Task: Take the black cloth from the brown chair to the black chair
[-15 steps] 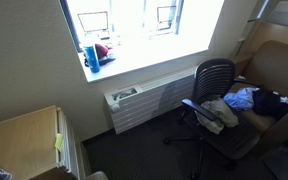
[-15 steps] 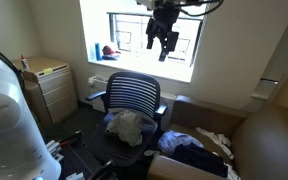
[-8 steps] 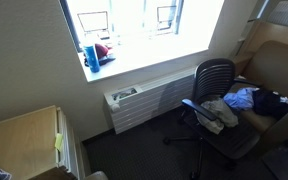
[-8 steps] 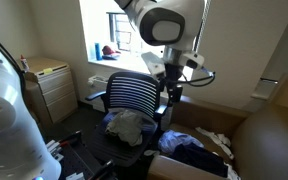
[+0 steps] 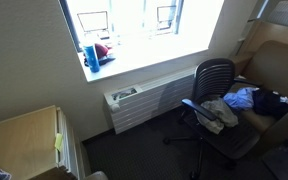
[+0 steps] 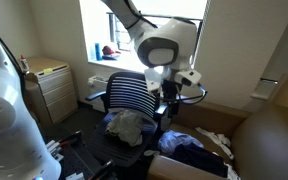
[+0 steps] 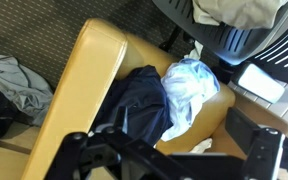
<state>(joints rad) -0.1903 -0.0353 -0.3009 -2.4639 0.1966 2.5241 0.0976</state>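
Observation:
The black cloth [image 7: 136, 100] lies crumpled on the seat of the brown chair [image 7: 84, 70], with a light blue cloth [image 7: 189, 85] touching its side. It also shows in both exterior views [image 5: 275, 103] [image 6: 189, 150]. The black chair [image 5: 214, 78] [image 6: 134, 95] stands beside the brown chair and holds a beige cloth [image 5: 219, 112] [image 6: 127, 125]. My gripper [image 7: 169, 152] hangs open and empty above the brown chair's seat. In an exterior view it [image 6: 170, 98] sits between the two chairs.
A grey cloth [image 7: 14, 80] lies beyond the brown chair's arm. A radiator [image 5: 134, 105] runs under the window. A wooden cabinet [image 6: 46, 85] stands at one side. The brown chair's high back [image 6: 274, 140] rises close by.
The arm has come down from in front of the window to just above the chairs. The cloths and chairs have not moved.

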